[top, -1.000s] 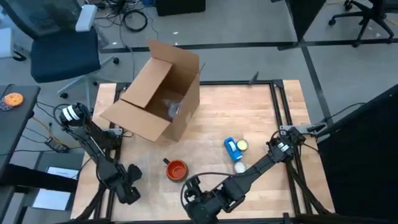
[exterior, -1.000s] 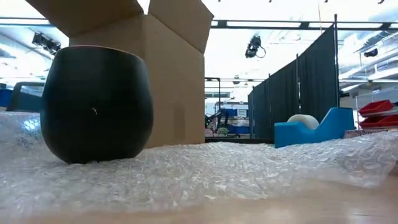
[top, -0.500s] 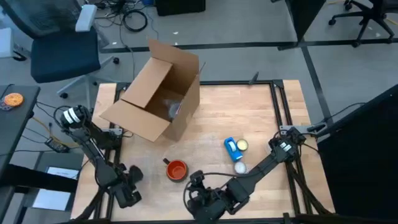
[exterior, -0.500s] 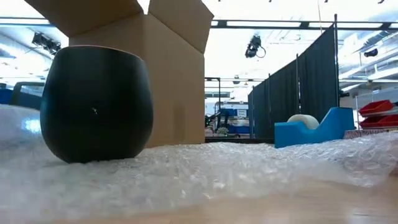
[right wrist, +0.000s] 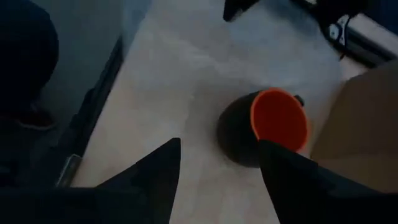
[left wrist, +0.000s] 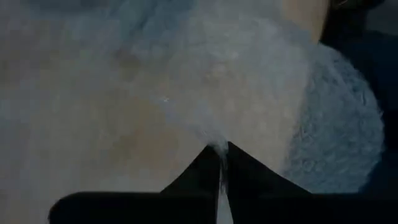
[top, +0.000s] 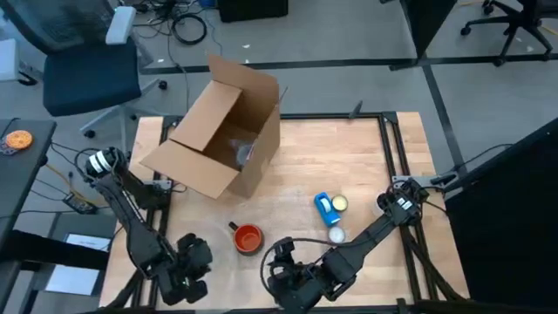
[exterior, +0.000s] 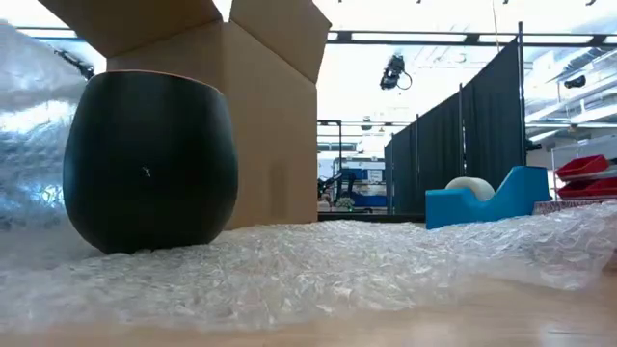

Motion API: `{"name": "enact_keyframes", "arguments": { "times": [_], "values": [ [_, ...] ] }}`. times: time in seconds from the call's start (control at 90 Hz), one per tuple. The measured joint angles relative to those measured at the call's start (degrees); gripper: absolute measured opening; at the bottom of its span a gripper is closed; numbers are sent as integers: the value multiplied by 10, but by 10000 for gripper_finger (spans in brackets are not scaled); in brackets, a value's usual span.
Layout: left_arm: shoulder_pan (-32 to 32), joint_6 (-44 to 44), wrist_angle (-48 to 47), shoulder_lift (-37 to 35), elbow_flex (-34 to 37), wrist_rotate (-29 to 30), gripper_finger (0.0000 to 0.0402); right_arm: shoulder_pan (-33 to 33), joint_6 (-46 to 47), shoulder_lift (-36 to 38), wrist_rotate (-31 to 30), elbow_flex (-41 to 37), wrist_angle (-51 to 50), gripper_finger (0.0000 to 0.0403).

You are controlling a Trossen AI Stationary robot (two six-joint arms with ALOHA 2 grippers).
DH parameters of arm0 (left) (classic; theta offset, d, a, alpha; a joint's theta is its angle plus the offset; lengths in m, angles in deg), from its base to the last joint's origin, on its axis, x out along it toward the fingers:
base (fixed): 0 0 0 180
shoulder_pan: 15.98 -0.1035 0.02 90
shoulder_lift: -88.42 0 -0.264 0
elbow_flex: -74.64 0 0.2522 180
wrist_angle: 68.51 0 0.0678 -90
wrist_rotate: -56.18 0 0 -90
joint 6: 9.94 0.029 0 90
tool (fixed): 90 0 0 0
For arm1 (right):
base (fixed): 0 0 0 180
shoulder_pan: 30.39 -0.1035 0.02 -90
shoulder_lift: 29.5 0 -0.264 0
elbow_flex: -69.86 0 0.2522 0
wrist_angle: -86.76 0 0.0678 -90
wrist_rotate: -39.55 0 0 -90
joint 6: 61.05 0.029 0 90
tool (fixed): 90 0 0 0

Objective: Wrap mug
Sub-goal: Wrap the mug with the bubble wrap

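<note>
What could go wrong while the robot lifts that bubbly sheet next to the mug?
The left pincer is shut on the wrap's edge, and the mug stands on that wrap, so a hard pull might tip it. The pinched bit looks thin and could slip out. The right pincer is open, so nothing steadies the mug.

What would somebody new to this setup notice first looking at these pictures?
Probably the mug, dark outside and orange inside, standing upright on a sheet of bubble wrap near the table's front edge. Behind it stands a large cardboard box, upright with its flaps open. The left gripper has its jaws pinched on an edge of the wrap, lifting it beside the mug, while the right gripper hovers open above.
</note>
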Motion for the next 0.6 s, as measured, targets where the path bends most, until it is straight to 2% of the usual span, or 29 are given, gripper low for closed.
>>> {"name": "enact_keyframes", "arguments": {
  "times": [0.211,0.444,0.6],
  "values": [
    [-32,82,61,0,0,37,7,11,14,-2,3,-36,15,190],
    [-61,176,150,0,0,66,44,20,19,-1,5,-63,30,190],
    [-79,220,172,0,0,92,73,20,16,-1,5,-64,33,190]
  ]
}}
